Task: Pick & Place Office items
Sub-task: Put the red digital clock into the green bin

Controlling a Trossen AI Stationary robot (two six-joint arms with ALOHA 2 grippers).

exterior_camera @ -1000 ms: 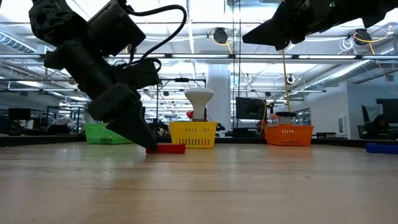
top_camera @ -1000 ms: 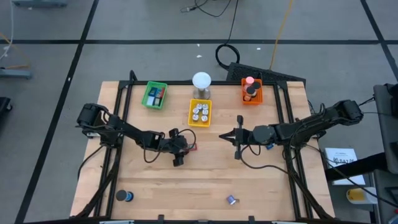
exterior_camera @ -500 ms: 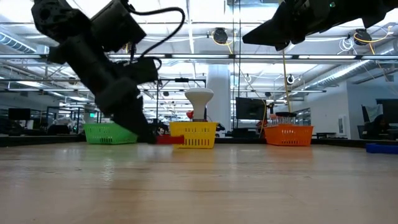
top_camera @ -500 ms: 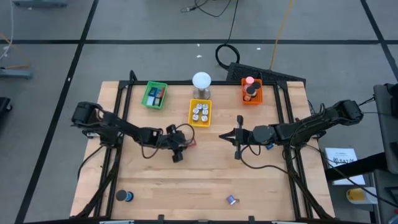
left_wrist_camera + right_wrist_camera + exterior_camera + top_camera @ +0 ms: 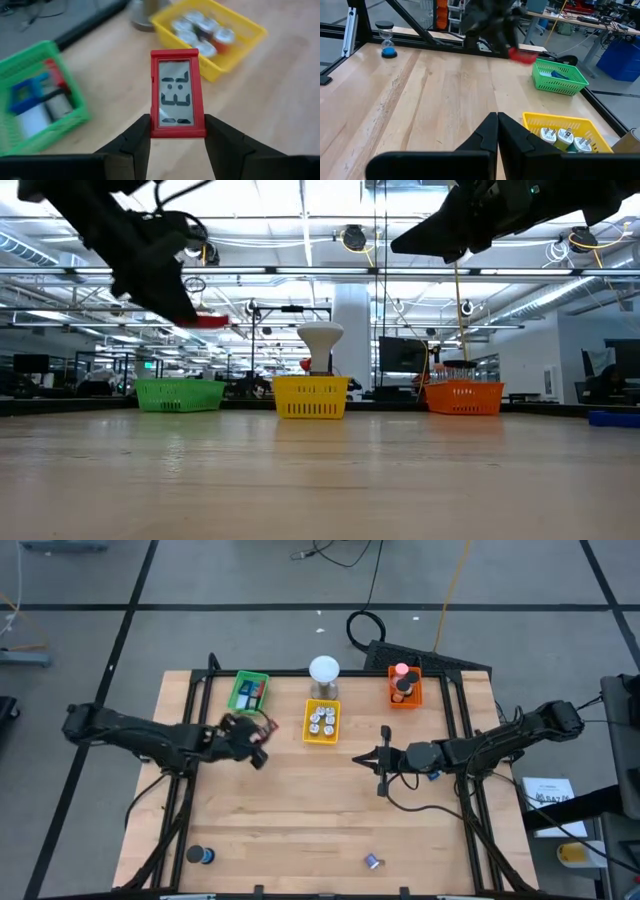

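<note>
High view: we see the left gripper point(image 5: 259, 732) clamping the red clock point(image 5: 264, 725) above the wood between the green tray point(image 5: 249, 694) and the yellow tray point(image 5: 322, 722); its shape is hard to read. The right gripper point(image 5: 381, 760), fingers pressed together, hangs mid-table. Low view: we catch the clock point(image 5: 210, 321) level, well off the table. Left wrist view: flat plastic rectangle point(image 5: 177, 93), long axis pointing away from the fingers point(image 5: 137, 137), grey display up.

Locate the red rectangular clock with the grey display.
The red rectangular clock is clamped in the left gripper, lifted off the table between the green tray and yellow tray.
</note>
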